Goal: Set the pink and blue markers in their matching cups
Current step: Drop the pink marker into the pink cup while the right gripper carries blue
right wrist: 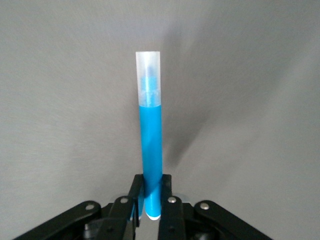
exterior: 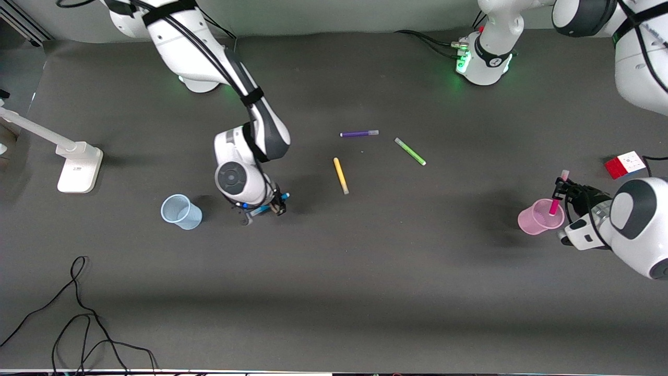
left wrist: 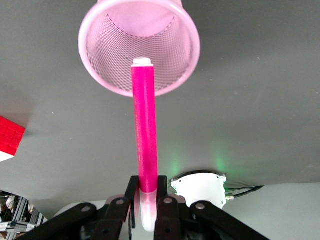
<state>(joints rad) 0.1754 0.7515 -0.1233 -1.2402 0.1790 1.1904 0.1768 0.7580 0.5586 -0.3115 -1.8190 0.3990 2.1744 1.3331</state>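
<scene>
Pink marker (left wrist: 144,130) clamped in my left gripper (left wrist: 148,192), its tip over the pink cup (left wrist: 105,75) | blue marker (right wrist: 150,145) pinched in my right gripper (right wrist: 152,192), blue cup (exterior: 180,211) stood some way off

The front view looks steeply down from high across the table (exterior: 334,292), taking in both arms' bases along the frame's top. Each wrist view sits close above its own hand, looking along the fingers. The left wrist view shares the pink cup (left wrist: 139,46) with the front view's lower right.
</scene>
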